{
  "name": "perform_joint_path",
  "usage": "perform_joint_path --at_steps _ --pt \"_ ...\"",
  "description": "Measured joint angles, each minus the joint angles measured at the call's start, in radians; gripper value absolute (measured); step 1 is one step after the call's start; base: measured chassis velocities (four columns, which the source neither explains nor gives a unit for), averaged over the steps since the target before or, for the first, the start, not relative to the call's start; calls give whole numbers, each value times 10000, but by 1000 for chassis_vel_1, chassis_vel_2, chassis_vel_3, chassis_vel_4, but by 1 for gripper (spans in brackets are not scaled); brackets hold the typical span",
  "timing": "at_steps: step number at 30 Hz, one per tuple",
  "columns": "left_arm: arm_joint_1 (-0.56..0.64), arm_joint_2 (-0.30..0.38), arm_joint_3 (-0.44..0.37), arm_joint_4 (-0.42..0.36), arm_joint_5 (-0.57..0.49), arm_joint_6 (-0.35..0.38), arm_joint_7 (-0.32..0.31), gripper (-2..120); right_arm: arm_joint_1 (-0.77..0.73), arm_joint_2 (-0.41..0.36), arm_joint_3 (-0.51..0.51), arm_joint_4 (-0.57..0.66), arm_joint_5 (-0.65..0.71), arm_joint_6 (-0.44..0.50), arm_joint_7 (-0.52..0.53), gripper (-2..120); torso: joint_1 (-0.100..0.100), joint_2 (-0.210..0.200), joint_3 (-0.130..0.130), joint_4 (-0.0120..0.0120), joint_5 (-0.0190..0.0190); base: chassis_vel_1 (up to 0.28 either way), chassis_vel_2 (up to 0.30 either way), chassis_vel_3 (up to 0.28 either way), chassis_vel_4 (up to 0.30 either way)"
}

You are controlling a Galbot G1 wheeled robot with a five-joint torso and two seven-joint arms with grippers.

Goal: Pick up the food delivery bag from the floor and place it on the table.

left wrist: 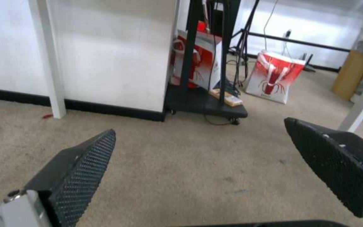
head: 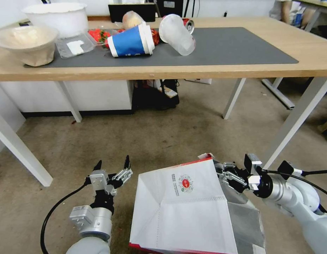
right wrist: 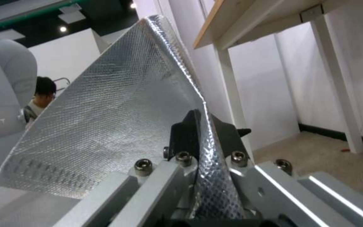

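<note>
Along the tabletop's far-left stretch I see a large white plastic tub (head: 55,16), a beige paper bowl (head: 27,44), a clear plastic lid (head: 74,44), a tipped blue-and-white paper cup (head: 131,41) and a toppled translucent plastic cup (head: 177,34).

Silver-grey arms, black cables, black textured fingers (left wrist: 85,170), hex screws on aluminium end effector brackets.
</note>
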Motion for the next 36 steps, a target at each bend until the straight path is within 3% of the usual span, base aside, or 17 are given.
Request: perform_joint_path --at_steps 36 --pt "105 63 -63 -240 -48 205 -134 100 -174 97 37 260 -313 46 -72 0 187 1485 1295 1 0 0 0 0 0"
